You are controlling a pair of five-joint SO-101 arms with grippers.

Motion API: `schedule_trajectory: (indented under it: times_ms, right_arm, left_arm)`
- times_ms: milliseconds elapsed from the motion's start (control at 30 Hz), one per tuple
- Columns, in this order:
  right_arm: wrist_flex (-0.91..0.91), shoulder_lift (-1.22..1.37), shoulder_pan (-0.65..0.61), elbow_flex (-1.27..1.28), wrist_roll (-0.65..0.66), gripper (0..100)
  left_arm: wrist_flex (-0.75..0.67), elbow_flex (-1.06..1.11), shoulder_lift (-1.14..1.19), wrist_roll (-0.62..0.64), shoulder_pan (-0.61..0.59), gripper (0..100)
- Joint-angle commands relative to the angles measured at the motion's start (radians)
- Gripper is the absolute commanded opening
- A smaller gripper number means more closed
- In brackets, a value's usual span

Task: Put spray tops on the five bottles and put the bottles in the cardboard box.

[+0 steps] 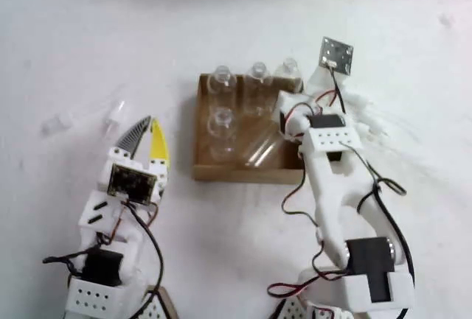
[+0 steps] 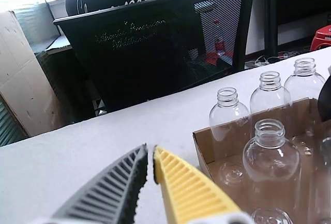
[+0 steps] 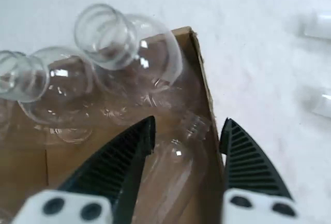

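Left gripper [image 1: 151, 124], nearest on the table [image 1: 221, 245], rests with its grey and yellow fingers all but closed, a thin gap between them, holding nothing. Right gripper [image 3: 189, 125] hangs over the cardboard box [image 1: 243, 174], spread wide astride a lying bottle [image 3: 176, 167]; whether its fingers touch the bottle cannot be told. From above, that arm's wrist covers the box's right corner. Inside, the lying bottle rests towards the front wall, one upright bottle [image 1: 221, 121] stands beside it, and a row of three bottles [image 1: 257, 76] lines the back wall, all open-necked. Faint clear pieces [image 1: 118, 113] lie on the table on both sides of the box, too hazy to identify.
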Motion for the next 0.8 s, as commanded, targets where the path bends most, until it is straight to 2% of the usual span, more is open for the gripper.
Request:
schedule_trajectory:
  times_ms: [0,100,233,433,600,767]
  right_arm:
    - [-0.019,0.001,0.012,-0.049,0.011,18.0]
    - [0.001,-0.002,0.013,-0.046,0.011,18.0]
    - [0.131,-0.047,0.005,-0.054,0.009,18.0]
    - [0.222,-0.171,-0.051,-0.048,0.006,18.0]
    - [0.203,-0.136,-0.058,-0.083,-0.118,18.3]
    - [0.243,-0.005,-0.061,-0.175,-0.126,18.3]
  left_arm:
    - [0.002,-0.002,-0.010,-0.006,0.010,3]
    - [0.002,-0.002,-0.010,-0.006,0.010,3]
    - [0.002,-0.002,-0.010,-0.006,0.010,3]
    - [0.002,-0.002,-0.010,-0.006,0.010,3]
    - [0.002,-0.002,-0.010,-0.006,0.010,3]
    - [0.000,-0.002,-0.012,-0.006,0.010,3]
